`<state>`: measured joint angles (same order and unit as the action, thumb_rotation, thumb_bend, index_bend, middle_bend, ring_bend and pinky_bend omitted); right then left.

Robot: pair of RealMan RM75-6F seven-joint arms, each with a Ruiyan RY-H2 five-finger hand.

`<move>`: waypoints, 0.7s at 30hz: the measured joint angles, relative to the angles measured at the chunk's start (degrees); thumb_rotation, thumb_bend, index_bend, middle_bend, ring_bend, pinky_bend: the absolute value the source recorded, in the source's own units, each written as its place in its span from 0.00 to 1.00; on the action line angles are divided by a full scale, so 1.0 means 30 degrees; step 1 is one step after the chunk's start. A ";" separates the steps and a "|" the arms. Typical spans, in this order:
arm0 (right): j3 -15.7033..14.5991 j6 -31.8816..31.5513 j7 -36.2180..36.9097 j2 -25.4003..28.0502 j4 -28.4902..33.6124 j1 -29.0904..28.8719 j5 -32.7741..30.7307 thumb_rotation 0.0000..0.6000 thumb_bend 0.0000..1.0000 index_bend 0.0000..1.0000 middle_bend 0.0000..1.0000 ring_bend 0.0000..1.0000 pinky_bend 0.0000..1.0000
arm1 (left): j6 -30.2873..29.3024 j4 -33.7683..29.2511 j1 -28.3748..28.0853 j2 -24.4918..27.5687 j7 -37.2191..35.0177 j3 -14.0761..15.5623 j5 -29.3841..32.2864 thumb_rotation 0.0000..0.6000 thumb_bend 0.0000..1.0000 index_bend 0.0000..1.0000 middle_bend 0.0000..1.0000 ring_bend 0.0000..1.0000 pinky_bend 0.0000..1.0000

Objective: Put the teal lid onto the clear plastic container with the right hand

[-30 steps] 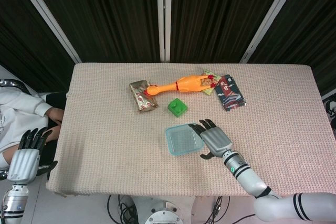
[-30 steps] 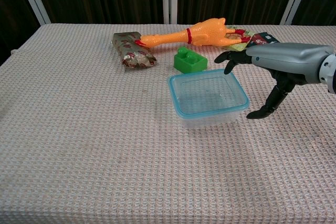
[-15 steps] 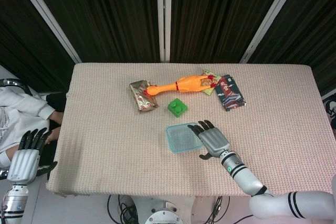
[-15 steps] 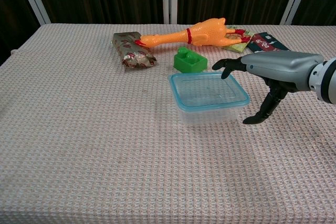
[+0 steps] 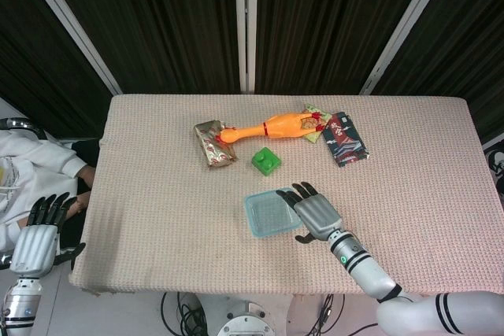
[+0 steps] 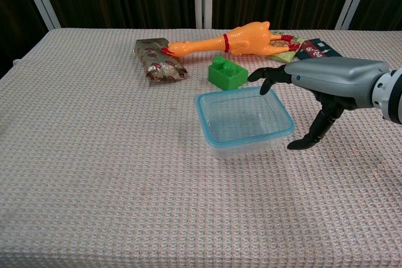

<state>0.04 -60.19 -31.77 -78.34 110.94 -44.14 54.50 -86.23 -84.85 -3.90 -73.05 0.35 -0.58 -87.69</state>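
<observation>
The table point(image 5: 157, 218) is covered by a beige cloth with a coarse waffle weave that hangs over its edges; behind it stand dark corrugated panels split by pale metal bars.

Taking the clear plastic container point(image 6: 245, 123) as landmark: it is one shallow, rounded-rectangular box of see-through plastic near the table's middle, and the teal lid point(image 6: 207, 120) sits on its top as a teal rim around a clear panel. Just right of it hangs the right robot hand point(image 6: 326, 83), grey-shelled with black fingers point(image 6: 267, 78); the fingers reach over the container's far right corner and the thumb points down to the cloth beside the box. Its fingers are spread and hold nothing, though whether the fingertips touch the lid cannot be told.

Just behind the container sits one glossy green toy brick point(image 6: 227, 72). Further behind lies one orange rubber chicken point(image 6: 232, 39), long and smooth. Behind and to the left lies one crinkled foil packet point(image 6: 159, 59). Behind and to the right lie two flat snack packets point(image 5: 345, 138).

Far left of the container, off the table's edge, the left robot hand point(image 5: 38, 234) hangs released, its fingers straight and loosely apart.
</observation>
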 measured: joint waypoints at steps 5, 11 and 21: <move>0.0432 0.0327 -0.0376 0.0084 0.0634 -0.0399 0.0306 1.00 0.14 0.00 0.14 0.00 0.00 | -0.0185 0.0002 0.0109 0.0017 -0.0038 0.0039 -0.0070 1.00 0.14 0.12 0.07 0.00 0.00; 0.1134 0.1704 -0.1042 -0.0630 0.0279 -0.1743 -0.1284 1.00 0.14 0.00 0.13 0.00 0.00 | -0.0245 -0.0043 0.0242 0.0054 -0.0064 0.0109 -0.0029 1.00 0.14 0.12 0.07 0.00 0.00; 0.1256 0.2440 -0.2433 -0.1999 -0.0751 -0.3524 -0.4276 1.00 0.14 0.00 0.13 0.00 0.00 | -0.0098 0.0118 0.0263 -0.0011 -0.0236 0.0113 0.0074 1.00 0.14 0.11 0.07 0.00 0.00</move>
<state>3.81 -52.87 -39.07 -84.34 108.69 -54.72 41.67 -86.52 -84.50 -3.11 -73.08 -0.36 -0.24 -87.47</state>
